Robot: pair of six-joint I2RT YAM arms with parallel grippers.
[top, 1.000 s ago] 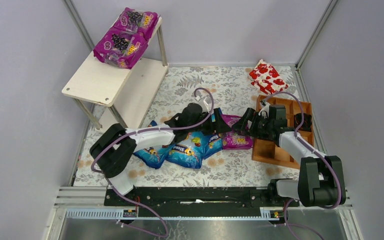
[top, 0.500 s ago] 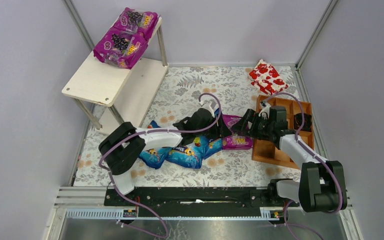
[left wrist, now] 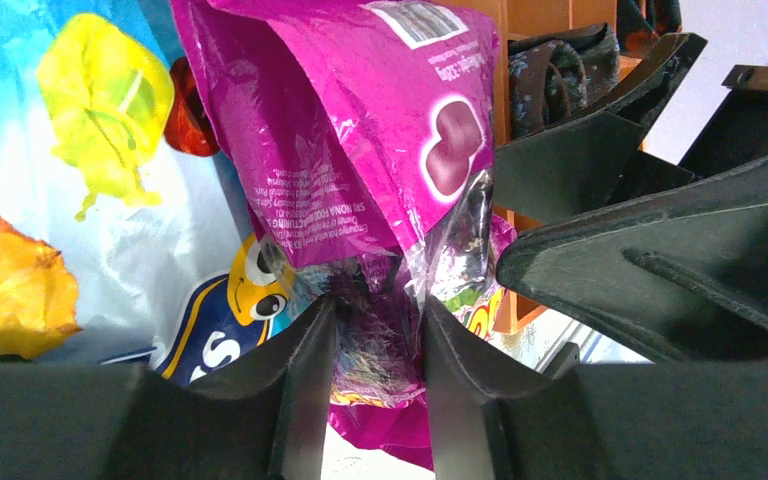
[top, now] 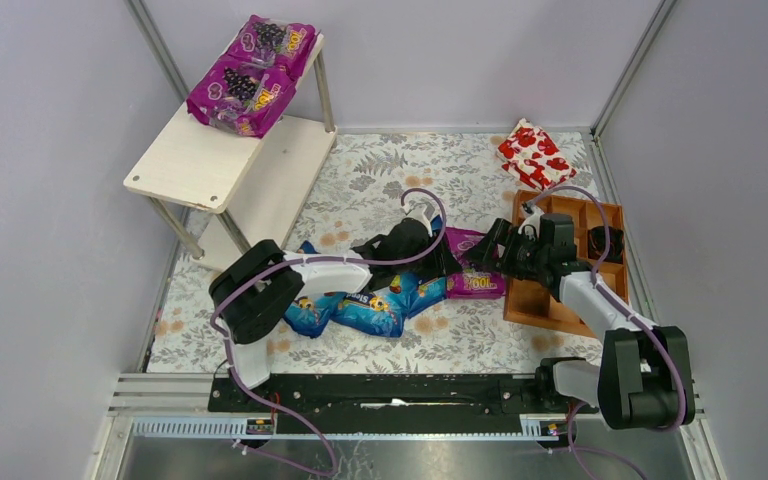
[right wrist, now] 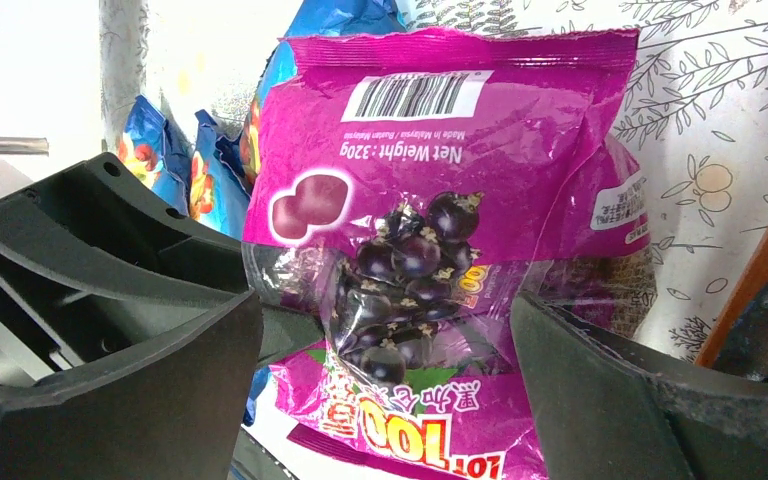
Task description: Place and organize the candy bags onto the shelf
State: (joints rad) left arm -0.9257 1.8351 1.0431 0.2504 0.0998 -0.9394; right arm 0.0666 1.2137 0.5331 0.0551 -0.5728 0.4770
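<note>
A purple candy bag (top: 478,282) lies on the floral mat between both grippers. My left gripper (top: 450,262) reaches it from the left. In the left wrist view the left gripper (left wrist: 375,312) is closing on a bunched fold of the purple bag (left wrist: 360,120). My right gripper (top: 488,250) stands open. In its wrist view the right gripper (right wrist: 385,310) straddles the purple bag (right wrist: 440,130) without touching it. Three blue candy bags (top: 365,308) overlap on the mat under the left arm. The shelf (top: 200,165) stands at the back left with two purple bags (top: 238,95) on its upper board.
A brown compartment tray (top: 540,300) sits under the right arm, close to the purple bag. A red-and-white package (top: 535,153) lies behind it at the back right. Grey walls close in on both sides. Bare floral mat (top: 390,170) lies between the shelf and the grippers.
The left arm has moved down, and its jaws have narrowed onto the purple bag's fold. The right gripper has stayed wide open and hardly moved.
</note>
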